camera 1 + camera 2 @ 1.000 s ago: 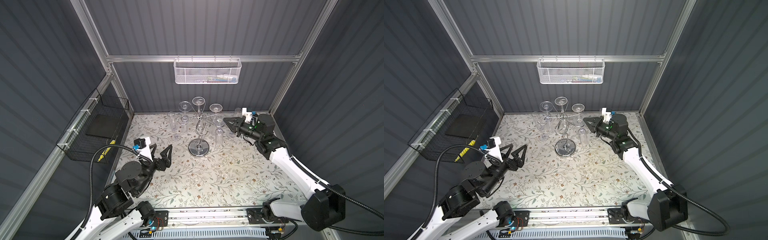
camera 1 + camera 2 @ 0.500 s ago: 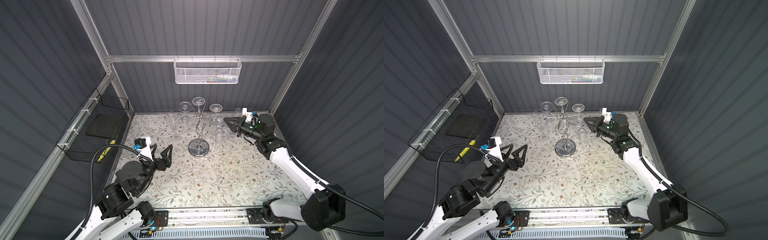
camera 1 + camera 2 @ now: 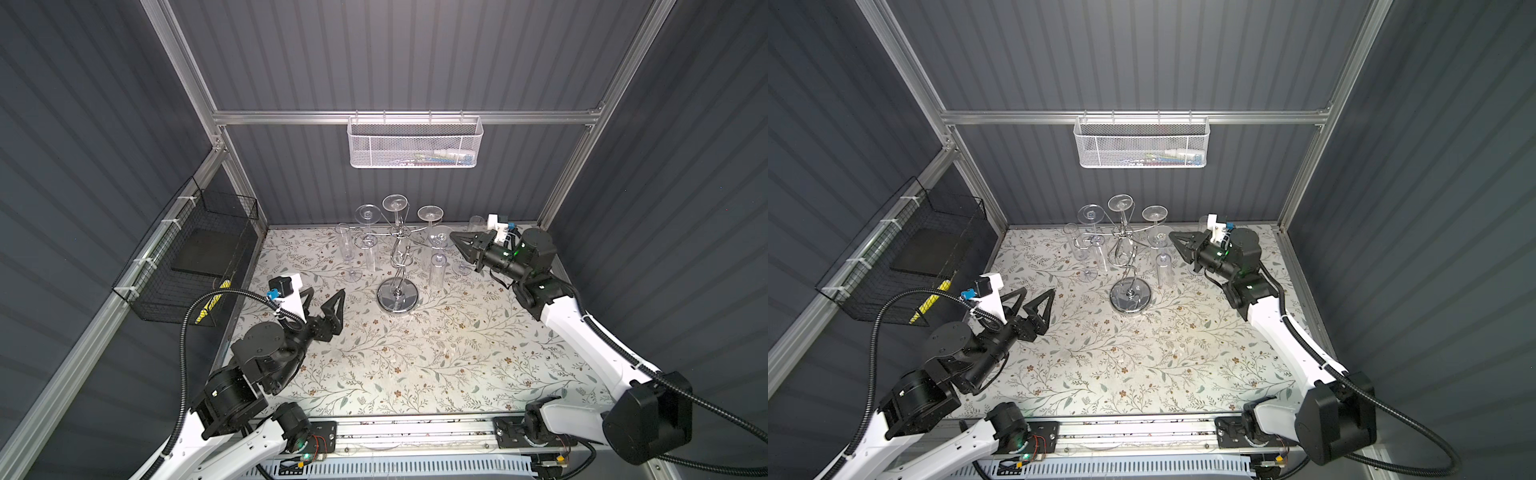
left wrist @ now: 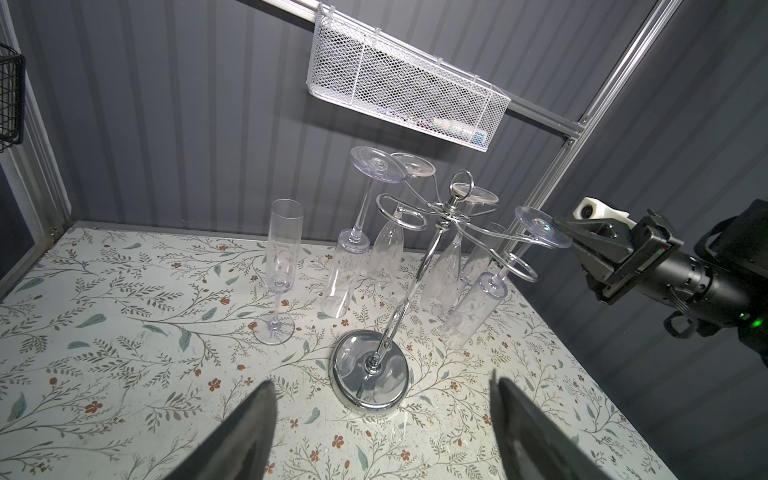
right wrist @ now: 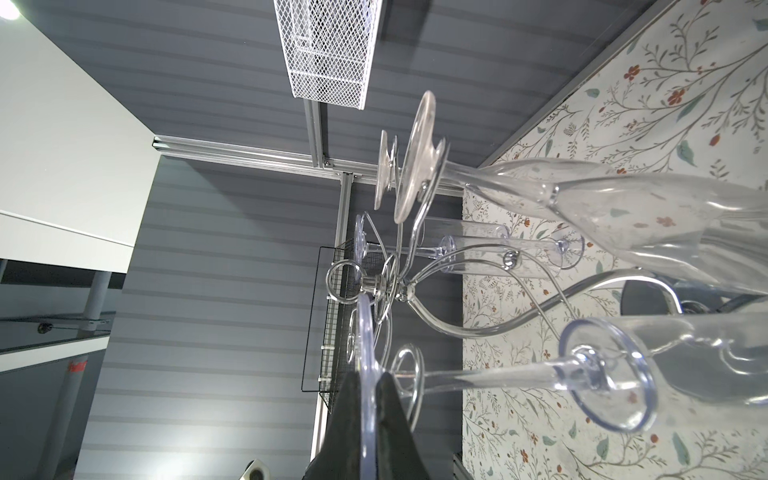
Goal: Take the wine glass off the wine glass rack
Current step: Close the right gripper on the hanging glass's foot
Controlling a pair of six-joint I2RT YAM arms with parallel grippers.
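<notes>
Black right end effector (image 5: 368, 378) pinches the disc foot of a clear upside-down wine glass (image 4: 478, 303) hanging on the chrome wire wine glass rack (image 3: 398, 293), rear-centre of the floral worktop (image 3: 415, 353); black left end effector (image 3: 326, 293) is spread.

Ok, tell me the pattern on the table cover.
Pale table cover printed with grey-green leafy vines and small red-brown flowers; clearest in the left wrist view.

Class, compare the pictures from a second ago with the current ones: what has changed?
Nothing visibly. The right gripper stays shut on the foot of a hanging wine glass; the left gripper stays open; the wine glass rack is unmoved.
</notes>
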